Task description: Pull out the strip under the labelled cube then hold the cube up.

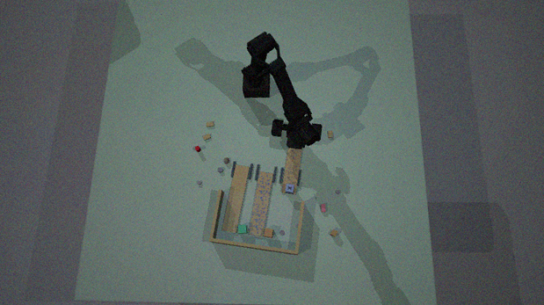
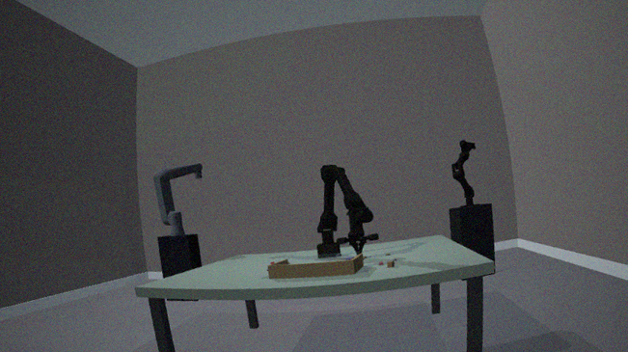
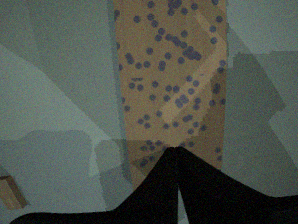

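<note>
The labelled cube (image 1: 289, 188), pale violet with a dark mark, rests on the end of the right speckled strip (image 1: 293, 164) (image 3: 170, 65), between its two dark guides. The gripper (image 3: 174, 148) is shut with its fingertips together and nothing between them. In the wrist view its tips are over the strip's other end, at or close above its surface; whether they touch is not clear. The middle speckled strip (image 1: 262, 200) and the plain left strip (image 1: 238, 196) lie side by side to the left.
A low wooden wall (image 1: 255, 245) (image 2: 316, 269) runs round three sides of the strips. A green block (image 1: 242, 228) and an orange block (image 1: 268, 232) lie inside it. Outside are a red piece (image 1: 197, 149), a pink piece (image 1: 323, 208) and several small blocks and pebbles.
</note>
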